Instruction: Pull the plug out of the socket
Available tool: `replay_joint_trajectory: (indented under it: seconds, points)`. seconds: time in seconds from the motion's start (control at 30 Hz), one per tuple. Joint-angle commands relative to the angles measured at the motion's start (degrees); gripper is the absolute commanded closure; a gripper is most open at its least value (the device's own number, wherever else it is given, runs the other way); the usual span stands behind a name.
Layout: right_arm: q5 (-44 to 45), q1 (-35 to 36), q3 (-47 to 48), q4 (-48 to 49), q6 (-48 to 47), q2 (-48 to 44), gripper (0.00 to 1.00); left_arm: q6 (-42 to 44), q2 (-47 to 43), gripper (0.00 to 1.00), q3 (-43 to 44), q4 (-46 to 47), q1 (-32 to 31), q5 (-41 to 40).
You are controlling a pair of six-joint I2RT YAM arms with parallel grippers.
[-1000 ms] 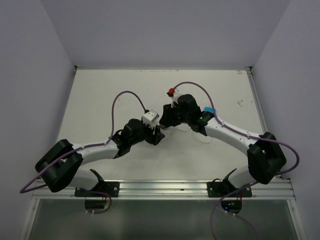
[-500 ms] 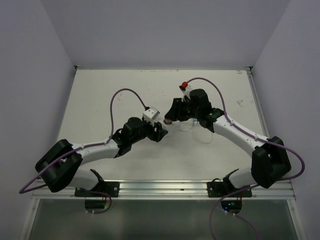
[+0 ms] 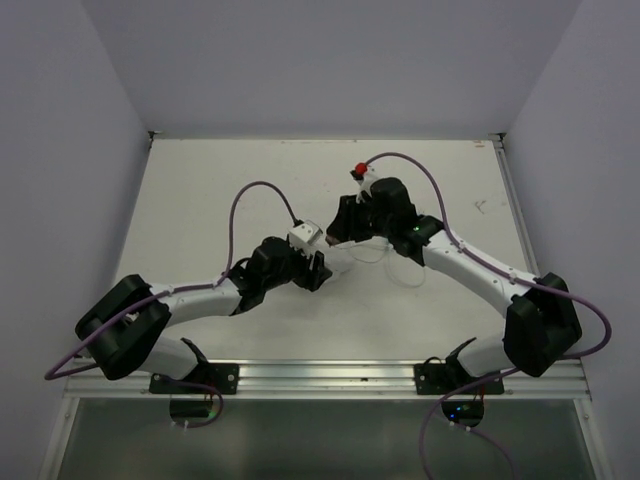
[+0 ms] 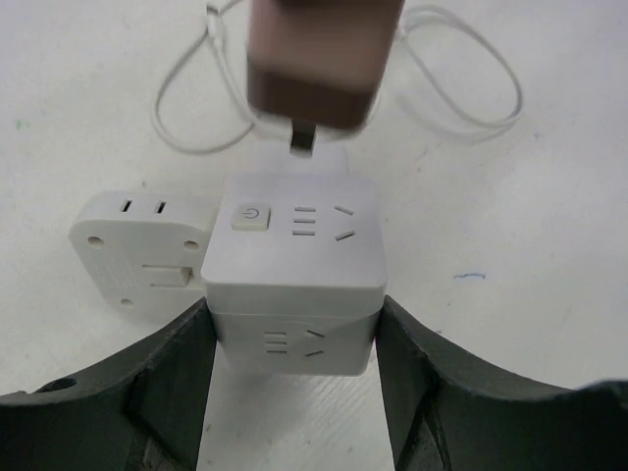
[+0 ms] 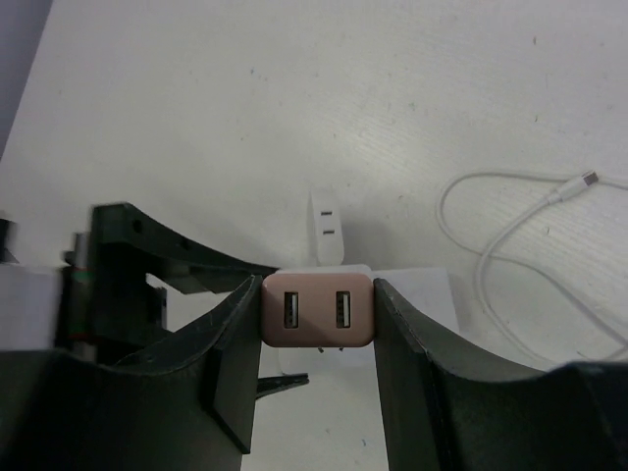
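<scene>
The socket (image 4: 294,265) is a white cube held above the table, clamped between my left gripper's (image 4: 294,339) black fingers. My right gripper (image 5: 317,294) is shut on the plug (image 5: 317,309), a dusty-pink block with two USB ports. In the left wrist view the plug (image 4: 319,59) hovers just above the cube's far side with a metal prong showing, clear of the socket. In the top view the two grippers meet near the table's middle, left (image 3: 322,268) and right (image 3: 338,238); the socket shows there only as a small white patch.
A flat white adapter piece (image 4: 137,245) lies against the socket's left side and also shows in the right wrist view (image 5: 326,226). A thin white cable (image 4: 471,78) loops on the table beyond the socket. Purple arm cables arch over the arms.
The right gripper pulled away to the right with the plug, then came back left, close above the socket. The left gripper kept hold of the cube and shifted slightly.
</scene>
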Motion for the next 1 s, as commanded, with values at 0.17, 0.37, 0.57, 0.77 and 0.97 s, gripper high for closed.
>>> replay_joint_trajectory:
  seconds: [0.17,0.37,0.57,0.77,0.97]
  points:
    - [6.7,2.3,6.6,4.9,-2.5,-1.1,1.00,0.3,1.6,1.00,-0.6,-7.2,-0.5,-2.7]
    - [9.2,-0.6,4.8,3.8,-2.2,-2.6,1.00,0.1,-0.1,1.00,-1.9,-6.5,-0.4,-3.2]
    - [13.7,-8.2,1.4,-0.1,-0.7,-5.7,1.00,0.8,-2.2,1.00,-2.6,-6.4,-0.5,-4.0]
    - [15.4,-20.4,-3.0,-5.4,2.4,-7.4,1.00,1.8,-2.9,1.00,-2.9,-6.1,-0.1,-4.0]
    - [10.6,-29.7,-4.9,-8.8,4.9,-3.1,1.00,2.6,-3.4,1.00,-3.0,-6.3,0.3,-3.9]
